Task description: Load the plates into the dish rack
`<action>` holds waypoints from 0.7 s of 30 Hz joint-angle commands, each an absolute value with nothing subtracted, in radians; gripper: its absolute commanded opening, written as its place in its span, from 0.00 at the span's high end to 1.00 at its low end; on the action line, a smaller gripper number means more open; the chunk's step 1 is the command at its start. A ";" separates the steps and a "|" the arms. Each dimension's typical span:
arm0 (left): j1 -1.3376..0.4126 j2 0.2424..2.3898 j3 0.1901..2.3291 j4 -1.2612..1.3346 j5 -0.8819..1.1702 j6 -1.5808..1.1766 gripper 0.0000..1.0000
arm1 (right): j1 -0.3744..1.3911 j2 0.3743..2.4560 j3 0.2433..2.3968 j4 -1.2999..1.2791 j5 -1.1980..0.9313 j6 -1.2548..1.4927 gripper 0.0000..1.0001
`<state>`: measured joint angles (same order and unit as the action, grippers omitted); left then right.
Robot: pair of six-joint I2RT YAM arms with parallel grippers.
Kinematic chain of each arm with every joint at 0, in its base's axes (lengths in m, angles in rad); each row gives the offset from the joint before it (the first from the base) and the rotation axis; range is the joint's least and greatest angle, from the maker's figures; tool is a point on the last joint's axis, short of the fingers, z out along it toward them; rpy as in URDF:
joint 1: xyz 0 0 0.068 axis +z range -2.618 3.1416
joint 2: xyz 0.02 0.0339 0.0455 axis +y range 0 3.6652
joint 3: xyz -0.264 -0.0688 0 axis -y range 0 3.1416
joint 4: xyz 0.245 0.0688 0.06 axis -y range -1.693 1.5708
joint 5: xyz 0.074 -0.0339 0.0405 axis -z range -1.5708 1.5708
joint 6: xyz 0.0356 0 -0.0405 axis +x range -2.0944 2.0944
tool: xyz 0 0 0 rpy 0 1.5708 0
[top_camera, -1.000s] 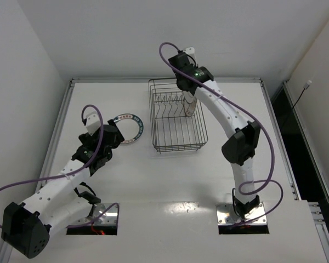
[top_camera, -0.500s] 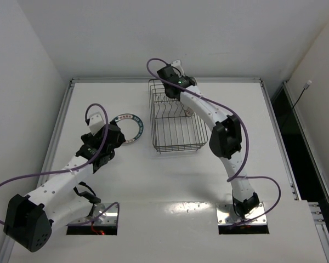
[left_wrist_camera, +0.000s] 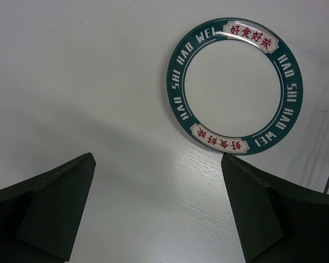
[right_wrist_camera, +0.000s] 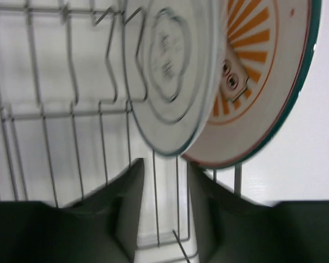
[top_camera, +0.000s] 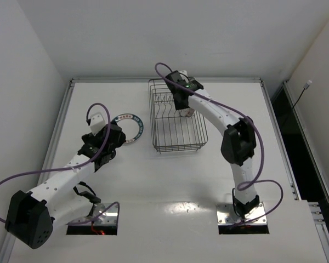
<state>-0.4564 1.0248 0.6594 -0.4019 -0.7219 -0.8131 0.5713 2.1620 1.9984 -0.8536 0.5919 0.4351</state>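
Seen from above, the dish rack [top_camera: 181,134] sits on the white worktop [top_camera: 170,181] toward 12 o'clock, and the right arm reaches over its far end. In the right wrist view the right claw [right_wrist_camera: 164,163] has its fingers a narrow way apart with nothing between them. Just above that gap, at 12 o'clock, hangs the lower edge of the pale ringed plate [right_wrist_camera: 167,71], which stands on edge among the upright prongs. The orange-centred plate [right_wrist_camera: 263,82] stands on edge close behind it, at 3 o'clock of it. The dark-rimmed plate [left_wrist_camera: 234,86] (its rim lettered HAO SHI HAO WEI) lies flat on the worktop at 9 o'clock of the rack, near it but apart. The left claw [left_wrist_camera: 158,159] hangs above the bare worktop with its fingers spread wide and empty, the plate at 1 o'clock from it
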 commanded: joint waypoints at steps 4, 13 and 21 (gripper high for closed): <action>-0.448 1.049 0.686 -0.354 -0.710 -0.811 0.00 | 0.594 1.860 1.852 -0.834 0.431 0.514 0.41; -0.347 1.106 0.736 -0.227 -0.442 -0.821 0.00 | 0.637 1.344 1.458 -0.747 0.316 0.551 0.29; -0.038 1.088 0.508 0.117 0.021 -0.960 0.04 | 0.637 1.186 1.298 -0.755 0.250 0.563 0.29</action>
<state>-0.1555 1.0985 0.6071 -0.0631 -0.2333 -0.8848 0.6369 1.2068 1.3376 -0.7662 0.2977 0.5426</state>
